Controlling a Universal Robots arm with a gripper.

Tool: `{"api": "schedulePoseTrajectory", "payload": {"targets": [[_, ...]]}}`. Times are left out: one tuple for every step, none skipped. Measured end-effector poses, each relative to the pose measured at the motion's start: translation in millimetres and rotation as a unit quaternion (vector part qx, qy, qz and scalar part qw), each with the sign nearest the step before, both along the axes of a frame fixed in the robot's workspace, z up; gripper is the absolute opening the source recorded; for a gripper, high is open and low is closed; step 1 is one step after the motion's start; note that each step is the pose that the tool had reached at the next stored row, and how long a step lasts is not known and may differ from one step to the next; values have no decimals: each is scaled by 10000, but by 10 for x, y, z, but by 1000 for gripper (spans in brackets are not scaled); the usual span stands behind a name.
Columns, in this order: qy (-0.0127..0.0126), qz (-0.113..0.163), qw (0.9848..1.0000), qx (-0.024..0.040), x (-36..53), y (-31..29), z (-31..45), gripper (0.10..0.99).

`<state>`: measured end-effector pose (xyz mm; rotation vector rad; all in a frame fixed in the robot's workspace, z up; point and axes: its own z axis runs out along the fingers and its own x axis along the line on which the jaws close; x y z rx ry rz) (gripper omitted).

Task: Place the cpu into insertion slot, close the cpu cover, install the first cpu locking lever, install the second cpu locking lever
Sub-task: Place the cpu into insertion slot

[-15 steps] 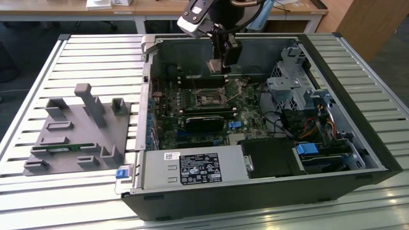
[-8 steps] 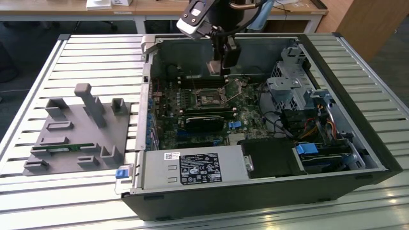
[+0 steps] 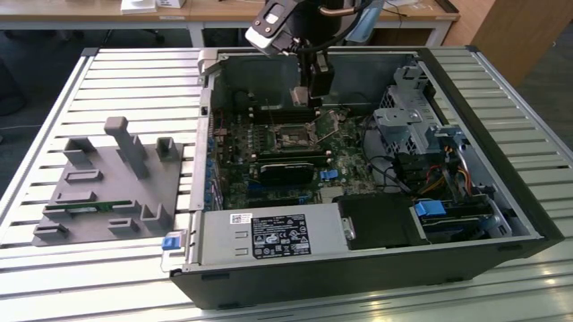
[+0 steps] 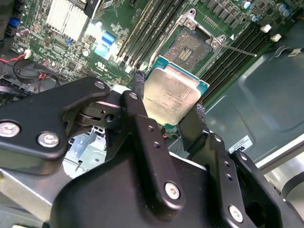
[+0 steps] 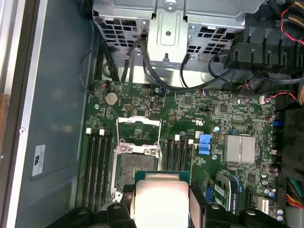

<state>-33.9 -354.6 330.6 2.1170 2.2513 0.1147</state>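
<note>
Your cpu (image 4: 173,97) is clamped by its edges in the gripper (image 3: 304,100), hanging above the motherboard (image 5: 190,109) near the bare insertion slot (image 4: 192,47), not touching it. The cpu cover (image 5: 138,120) stands open inside the computer case (image 3: 358,272).

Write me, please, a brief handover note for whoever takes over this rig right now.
The hand is shut on the pale tan-silver square cpu above the green circuit board.
The black-framed square insertion slot is bare; the cpu hangs near it, not in it.
The silvery metal cpu cover is flipped open.
A thin wire locking lever is swung clear of the slot.
Done: cpu in the hand. Left: seating it, closing the cover, both levers.
</note>
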Motion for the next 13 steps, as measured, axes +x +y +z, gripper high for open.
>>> {"api": "schedulePoseTrajectory", "payload": {"targets": [[0,0,10000,0,0,0,-1,541],[0,0,10000,0,0,0,-3,541],[0,0,10000,0,0,0,-5,541],[0,0,10000,0,0,0,-7,541],[0,0,10000,0,0,0,-9,541],[0,0,10000,0,0,0,-10,541],[0,0,10000,0,0,0,-12,541],[0,0,10000,0,0,0,-14,541],[0,0,10000,0,0,0,-15,541],[0,0,10000,0,0,0,-17,541],[0,0,10000,0,0,0,-19,541],[0,0,10000,0,0,0,-21,541],[0,0,10000,0,0,0,-24,541]]}}
